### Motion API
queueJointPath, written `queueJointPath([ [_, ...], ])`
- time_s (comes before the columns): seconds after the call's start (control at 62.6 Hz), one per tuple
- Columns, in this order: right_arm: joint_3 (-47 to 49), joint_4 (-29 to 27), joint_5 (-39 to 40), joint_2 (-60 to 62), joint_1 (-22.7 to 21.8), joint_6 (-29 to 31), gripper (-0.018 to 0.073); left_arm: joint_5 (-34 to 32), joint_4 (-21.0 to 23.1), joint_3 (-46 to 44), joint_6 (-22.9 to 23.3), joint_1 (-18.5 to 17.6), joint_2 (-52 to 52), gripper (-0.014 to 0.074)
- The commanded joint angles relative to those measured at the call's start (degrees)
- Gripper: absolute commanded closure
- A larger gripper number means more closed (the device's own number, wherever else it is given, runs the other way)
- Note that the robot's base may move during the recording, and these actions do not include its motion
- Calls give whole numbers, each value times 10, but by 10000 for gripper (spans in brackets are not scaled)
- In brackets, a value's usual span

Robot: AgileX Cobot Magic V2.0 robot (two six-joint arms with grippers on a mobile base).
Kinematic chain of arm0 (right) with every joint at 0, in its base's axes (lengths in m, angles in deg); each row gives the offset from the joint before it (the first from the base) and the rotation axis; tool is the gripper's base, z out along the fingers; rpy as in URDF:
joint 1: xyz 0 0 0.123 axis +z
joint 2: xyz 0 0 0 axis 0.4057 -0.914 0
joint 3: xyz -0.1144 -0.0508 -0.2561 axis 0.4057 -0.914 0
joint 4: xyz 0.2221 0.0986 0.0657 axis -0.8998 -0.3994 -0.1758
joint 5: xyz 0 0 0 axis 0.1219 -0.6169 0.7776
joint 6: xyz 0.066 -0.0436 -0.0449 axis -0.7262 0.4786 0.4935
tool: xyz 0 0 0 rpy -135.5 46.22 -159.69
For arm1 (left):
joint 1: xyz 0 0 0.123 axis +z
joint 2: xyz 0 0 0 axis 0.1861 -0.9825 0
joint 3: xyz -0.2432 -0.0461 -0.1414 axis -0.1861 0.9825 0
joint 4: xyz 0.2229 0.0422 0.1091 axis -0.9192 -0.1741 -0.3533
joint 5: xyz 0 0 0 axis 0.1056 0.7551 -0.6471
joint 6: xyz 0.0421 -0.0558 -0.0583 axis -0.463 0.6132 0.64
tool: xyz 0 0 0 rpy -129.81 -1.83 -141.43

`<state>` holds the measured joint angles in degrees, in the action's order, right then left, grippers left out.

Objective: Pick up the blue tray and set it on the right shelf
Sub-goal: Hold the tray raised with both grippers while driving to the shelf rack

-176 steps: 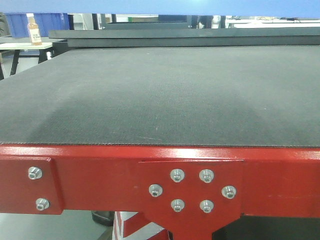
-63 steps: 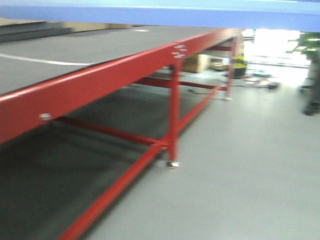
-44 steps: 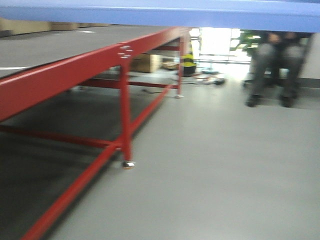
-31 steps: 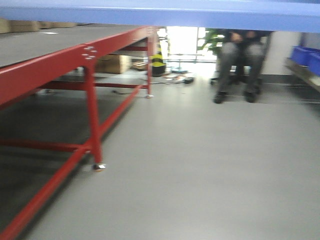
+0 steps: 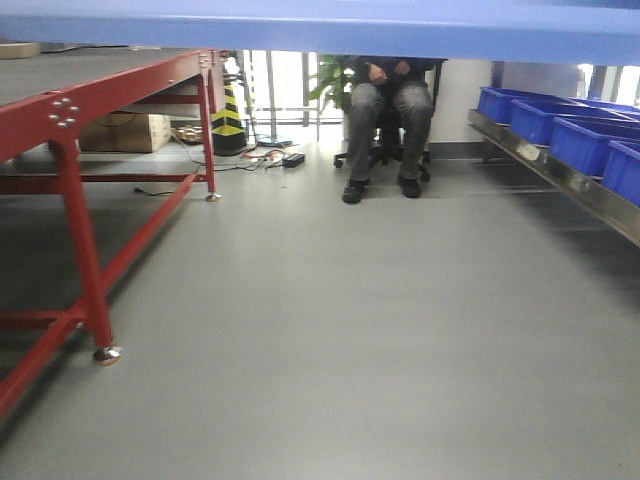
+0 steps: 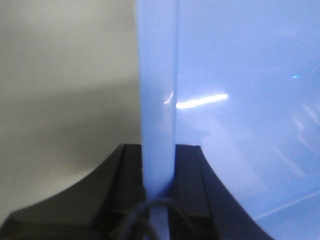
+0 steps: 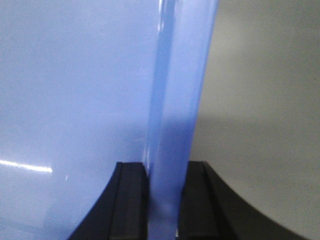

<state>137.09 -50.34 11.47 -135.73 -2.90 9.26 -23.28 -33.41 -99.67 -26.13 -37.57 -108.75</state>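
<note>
The blue tray (image 5: 320, 25) spans the top of the front view as a light blue band, held up off any surface. In the left wrist view my left gripper (image 6: 159, 165) is shut on the blue tray's (image 6: 240, 100) left rim. In the right wrist view my right gripper (image 7: 165, 185) is shut on the blue tray's (image 7: 75, 90) right rim. The right shelf (image 5: 560, 175), with a shiny steel front rail, runs along the right side of the front view, some way ahead. The grippers do not show in the front view.
Several deep blue bins (image 5: 580, 135) sit on the shelf. The red-framed table (image 5: 70, 150) stands at left, its leg (image 5: 85, 260) close by. A seated person (image 5: 385, 110) is straight ahead on a chair. A striped cone (image 5: 228, 120) and cardboard box (image 5: 125, 130) lie beyond. Grey floor (image 5: 350, 320) lies between.
The view has swung right from the red table's top to the open floor; the person and the shelf with blue bins came into sight. The tray stays at the top of view.
</note>
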Motion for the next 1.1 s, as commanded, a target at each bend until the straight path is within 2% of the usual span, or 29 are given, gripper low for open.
queueJointPath([
  [0.0, 18, 36, 31, 10, -5, 13, 503, -16, -19, -17, -14, -2, 15, 645],
  [1.086, 18, 36, 32, 10, -5, 13, 503, -16, 4, -17, -14, -2, 15, 645],
])
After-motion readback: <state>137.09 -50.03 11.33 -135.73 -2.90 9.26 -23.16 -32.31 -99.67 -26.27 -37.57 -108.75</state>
